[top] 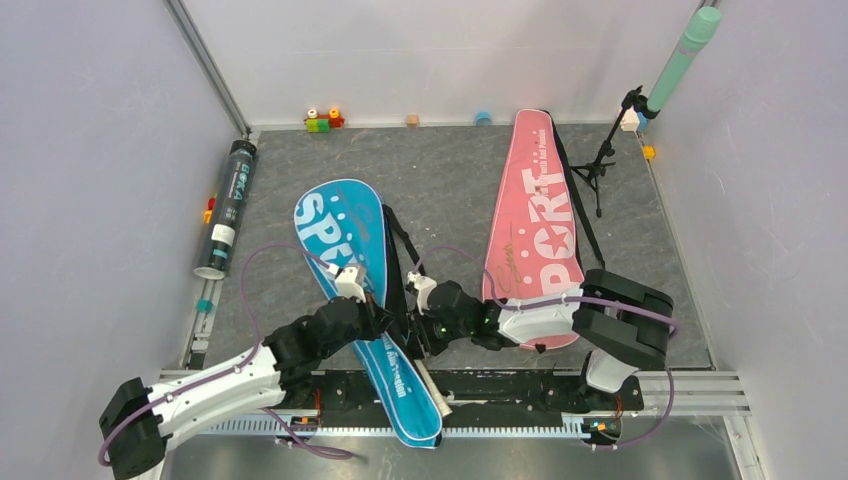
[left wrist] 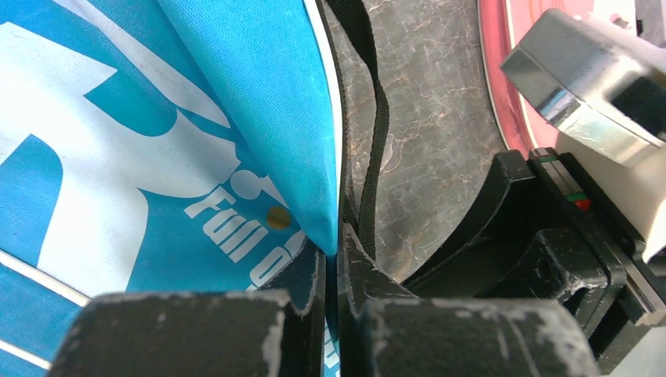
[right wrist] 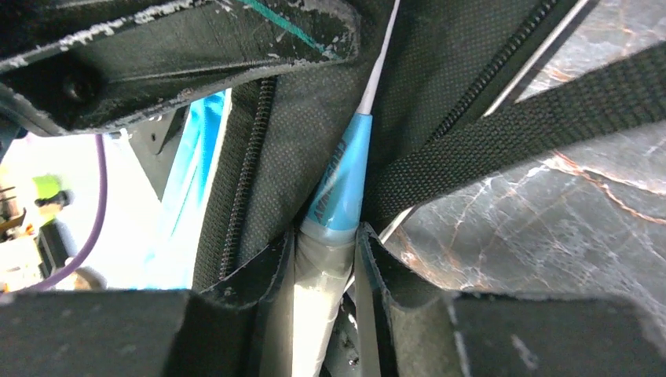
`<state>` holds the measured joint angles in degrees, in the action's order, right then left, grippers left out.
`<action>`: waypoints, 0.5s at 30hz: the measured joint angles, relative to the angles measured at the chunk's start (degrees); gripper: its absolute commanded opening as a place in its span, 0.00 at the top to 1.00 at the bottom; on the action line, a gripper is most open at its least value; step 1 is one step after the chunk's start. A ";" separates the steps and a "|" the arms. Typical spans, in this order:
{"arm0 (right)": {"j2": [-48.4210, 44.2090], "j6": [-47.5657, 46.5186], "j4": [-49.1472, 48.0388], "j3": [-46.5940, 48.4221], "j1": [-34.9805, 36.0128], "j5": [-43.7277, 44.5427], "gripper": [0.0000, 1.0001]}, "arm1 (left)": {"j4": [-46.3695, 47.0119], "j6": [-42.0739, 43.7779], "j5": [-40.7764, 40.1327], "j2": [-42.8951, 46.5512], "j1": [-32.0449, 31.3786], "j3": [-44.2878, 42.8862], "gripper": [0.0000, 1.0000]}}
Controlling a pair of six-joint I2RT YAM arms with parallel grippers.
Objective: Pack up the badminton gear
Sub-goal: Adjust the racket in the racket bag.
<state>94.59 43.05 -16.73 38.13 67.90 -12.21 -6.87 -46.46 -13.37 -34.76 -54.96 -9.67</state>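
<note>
The blue "SPORT" racket bag [top: 345, 225] [left wrist: 157, 157] lies slantwise at the centre, its lower end hanging over the table's near edge. My left gripper [top: 380, 318] [left wrist: 339, 263] is shut on the bag's right edge, pinching the blue fabric. Just right of it, my right gripper [top: 416, 332] [right wrist: 326, 263] is slightly open around the white handle [top: 437, 390] [right wrist: 322, 314] of the blue racket [right wrist: 338, 181], whose thin shaft runs up into the bag's dark open side. The pink racket bag [top: 535, 200] lies to the right. A dark cylindrical tube [top: 228, 205] lies along the left edge.
The blue bag's black strap [top: 400, 260] [right wrist: 510, 118] trails across the marbled table between the two bags. A small black tripod [top: 600, 160] stands at the back right beside a green cylinder [top: 685, 55]. Small coloured blocks [top: 322, 120] line the back wall.
</note>
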 measured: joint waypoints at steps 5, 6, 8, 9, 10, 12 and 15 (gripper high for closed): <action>0.20 0.28 -6.64 -2.86 -0.92 -7.15 0.50 | -0.50 -0.79 -0.98 2.84 -0.92 0.22 0.98; 0.20 0.00 -7.67 -3.21 -1.07 -8.61 0.47 | -0.74 -0.90 -1.07 3.58 -1.25 0.22 0.98; 0.17 -1.77 -9.90 -3.50 -1.31 -10.71 0.40 | -1.31 -1.07 -1.11 5.60 -1.77 0.22 0.98; 0.09 -2.54 -10.21 -3.52 -1.38 -10.97 0.37 | -1.62 -1.11 -1.20 6.58 -1.95 0.22 0.98; -0.20 -3.56 -10.25 -3.56 -1.51 -10.95 0.33 | -1.95 -1.18 -1.25 8.11 -2.08 0.22 0.98; -2.25 -5.75 -9.14 -4.02 -2.10 -9.81 0.26 | -2.45 -1.73 -1.64 11.47 -2.19 0.42 0.98; -9.64 -10.14 -4.48 -4.63 -2.75 -4.02 0.14 | -3.21 -2.23 -2.16 17.05 -2.19 1.33 0.98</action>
<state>84.95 32.91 -21.21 33.50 65.14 -16.23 -10.09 -48.69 -15.53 -17.72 -57.14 -8.34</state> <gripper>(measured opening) 0.766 0.053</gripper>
